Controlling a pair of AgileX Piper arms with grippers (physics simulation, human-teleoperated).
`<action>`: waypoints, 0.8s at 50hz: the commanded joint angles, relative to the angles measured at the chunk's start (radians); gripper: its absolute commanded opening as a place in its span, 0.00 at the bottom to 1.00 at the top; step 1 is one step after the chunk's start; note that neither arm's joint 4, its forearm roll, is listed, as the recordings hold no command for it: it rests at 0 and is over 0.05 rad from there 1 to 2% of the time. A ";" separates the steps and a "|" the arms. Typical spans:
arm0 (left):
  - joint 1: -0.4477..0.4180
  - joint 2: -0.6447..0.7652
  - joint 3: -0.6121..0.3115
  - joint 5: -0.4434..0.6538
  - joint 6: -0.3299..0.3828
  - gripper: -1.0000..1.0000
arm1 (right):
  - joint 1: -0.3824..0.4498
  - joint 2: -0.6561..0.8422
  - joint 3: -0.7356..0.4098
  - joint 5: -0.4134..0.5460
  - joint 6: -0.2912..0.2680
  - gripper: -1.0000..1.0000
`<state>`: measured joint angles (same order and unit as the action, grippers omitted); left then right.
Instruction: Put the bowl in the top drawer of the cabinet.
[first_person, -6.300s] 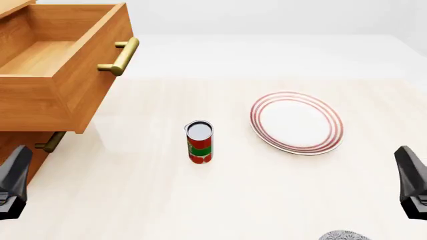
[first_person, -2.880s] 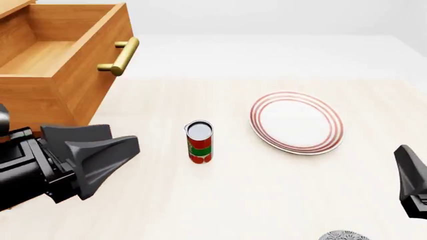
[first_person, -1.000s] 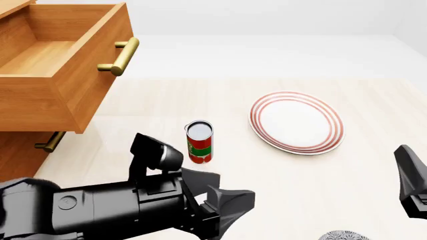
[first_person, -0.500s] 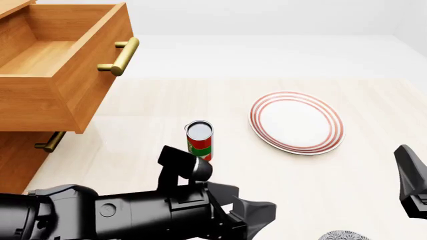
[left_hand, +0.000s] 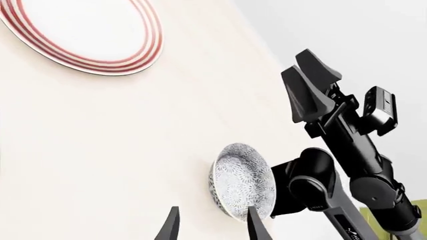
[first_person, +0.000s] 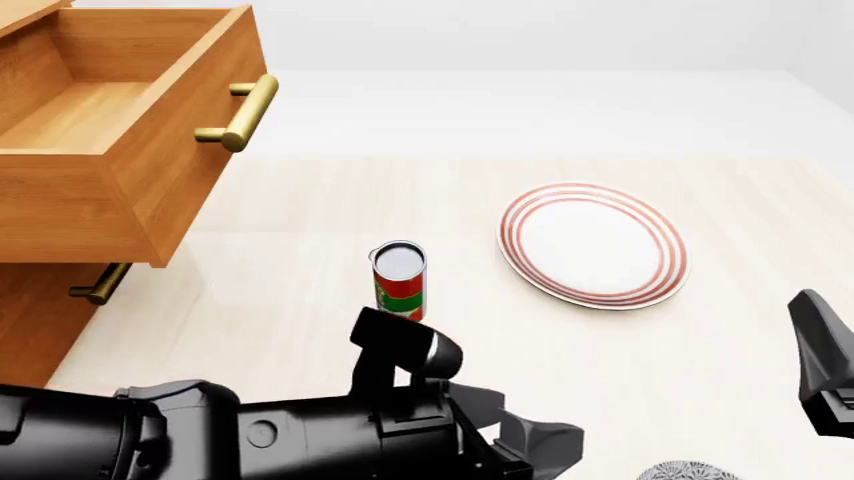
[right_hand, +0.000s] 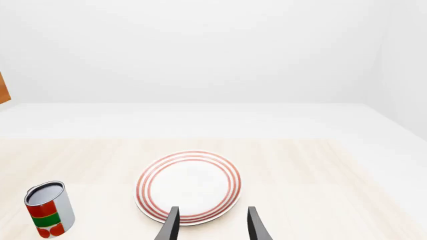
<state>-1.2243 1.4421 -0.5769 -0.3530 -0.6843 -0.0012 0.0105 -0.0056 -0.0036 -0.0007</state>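
Note:
The bowl (left_hand: 241, 187), white with a dense blue-grey pattern, sits near the table's front edge; in the front view only a sliver of it (first_person: 687, 470) shows at the bottom right. My left gripper (left_hand: 213, 231) is open and points at the bowl from a short distance, with nothing between its fingers. In the front view the left gripper (first_person: 545, 450) is low, left of the bowl. The top drawer (first_person: 187, 165) of the cabinet (first_person: 34, 320) stands pulled out and empty at the far left. My right gripper (right_hand: 212, 229) is open, raised at the right edge (first_person: 821, 375).
A red and green can (first_person: 399, 281) stands upright mid-table. A flat white plate (first_person: 594, 243) with red rings lies to its right. The lower drawer's brass handle (first_person: 100, 285) shows under the open drawer. The right arm (left_hand: 347, 150) rises to the right of the bowl.

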 joint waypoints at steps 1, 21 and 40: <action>-0.012 0.036 -0.014 -0.014 -0.017 1.00 | 0.000 0.000 0.000 0.000 0.000 1.00; -0.038 0.146 -0.051 -0.063 -0.046 1.00 | 0.000 0.000 0.000 0.000 0.000 1.00; -0.053 0.225 -0.076 -0.096 -0.074 1.00 | 0.000 0.000 0.000 0.000 0.000 1.00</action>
<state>-1.2696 1.6312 -0.6396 -0.4355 -0.7462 -0.0012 0.0106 -0.0056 -0.0036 -0.0007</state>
